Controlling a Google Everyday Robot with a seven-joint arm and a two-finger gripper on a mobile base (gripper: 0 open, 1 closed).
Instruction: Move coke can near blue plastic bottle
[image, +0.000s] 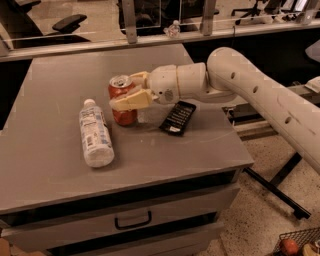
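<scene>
The coke can (121, 91), red with a silver top, stands upright on the grey table (60, 85), a short way right of the blue plastic bottle (95, 133). The bottle lies on its side, white cap pointing away, label up. My gripper (129, 91) reaches in from the right and is opening around the can, one cream finger (131, 101) across its front and the other behind it. The can's base is at or just above the table top.
A black wrapped snack bar lies on the table right of the can, under my arm (240, 85). The table has drawers in front with a handle (133, 221). Office chairs and a rail stand behind. A wire basket (295, 245) sits on the floor at lower right.
</scene>
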